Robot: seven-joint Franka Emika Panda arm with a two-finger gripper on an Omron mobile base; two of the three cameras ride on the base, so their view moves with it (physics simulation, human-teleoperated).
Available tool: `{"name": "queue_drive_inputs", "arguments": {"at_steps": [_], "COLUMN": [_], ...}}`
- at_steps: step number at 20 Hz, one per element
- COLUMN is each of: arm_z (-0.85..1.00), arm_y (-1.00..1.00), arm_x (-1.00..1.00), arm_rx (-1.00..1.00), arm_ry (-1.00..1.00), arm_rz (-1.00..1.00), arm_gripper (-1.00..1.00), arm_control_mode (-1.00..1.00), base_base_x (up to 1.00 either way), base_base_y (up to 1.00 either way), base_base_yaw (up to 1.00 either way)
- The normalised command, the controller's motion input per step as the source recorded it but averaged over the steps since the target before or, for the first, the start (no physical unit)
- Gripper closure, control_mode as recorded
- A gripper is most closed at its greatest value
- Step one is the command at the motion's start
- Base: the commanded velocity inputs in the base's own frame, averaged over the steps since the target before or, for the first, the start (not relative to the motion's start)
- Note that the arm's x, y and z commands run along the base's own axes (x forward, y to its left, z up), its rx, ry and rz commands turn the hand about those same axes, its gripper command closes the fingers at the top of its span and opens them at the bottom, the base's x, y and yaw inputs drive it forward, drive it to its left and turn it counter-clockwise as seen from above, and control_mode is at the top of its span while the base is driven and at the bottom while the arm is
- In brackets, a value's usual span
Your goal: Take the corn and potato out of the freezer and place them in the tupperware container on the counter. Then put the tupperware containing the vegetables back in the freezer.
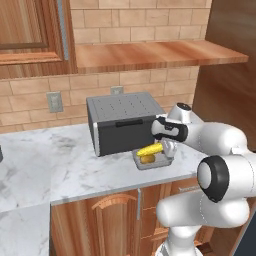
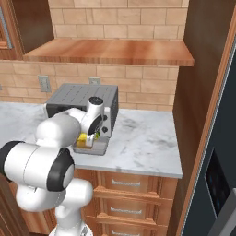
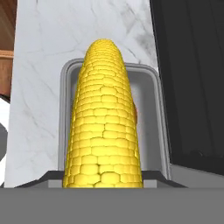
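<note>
My gripper (image 1: 167, 147) is shut on one end of the corn (image 1: 150, 149), a bright yellow cob held roughly level just above the tupperware container (image 1: 155, 164). This grey tray sits on the counter (image 1: 50, 160) in front of the toaster oven. The golden-brown potato (image 1: 147, 159) lies in the tray under the cob. In the hand view the corn (image 3: 103, 122) runs lengthwise over the tupperware container (image 3: 151, 109), hiding most of its floor. From the right, the arm covers part of the corn (image 2: 82, 137) and the tupperware container (image 2: 97, 148). The freezer (image 2: 221, 179) stands at the far right.
A dark toaster oven (image 1: 122, 122) stands right behind the tray, close to my wrist. A wooden wall shelf (image 1: 150, 55) hangs above. A wooden side panel (image 2: 203, 69) closes off the counter (image 2: 138, 138) on the right. Bare marble lies left of the tray.
</note>
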Motion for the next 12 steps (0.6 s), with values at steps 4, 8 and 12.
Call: {"name": "queue_drive_inputs", "arguments": {"at_steps": [4, 8, 12], "arm_z": [0.05, 0.00, 0.11], "arm_y": [0.00, 0.00, 0.00], "arm_x": [0.02, 0.25, 0.32], "arm_rx": [0.00, 0.01, 0.00], "arm_ry": [-0.03, -0.04, 0.00], "arm_rz": [0.07, 0.05, 0.00], "arm_gripper": [-1.00, -1.00, -1.00], "arm_control_mode": [-1.00, -1.00, -1.00], "base_base_x": [0.00, 0.00, 0.00], "base_base_y": [0.00, 0.00, 0.00], "base_base_yaw": [0.00, 0.00, 0.00]}}
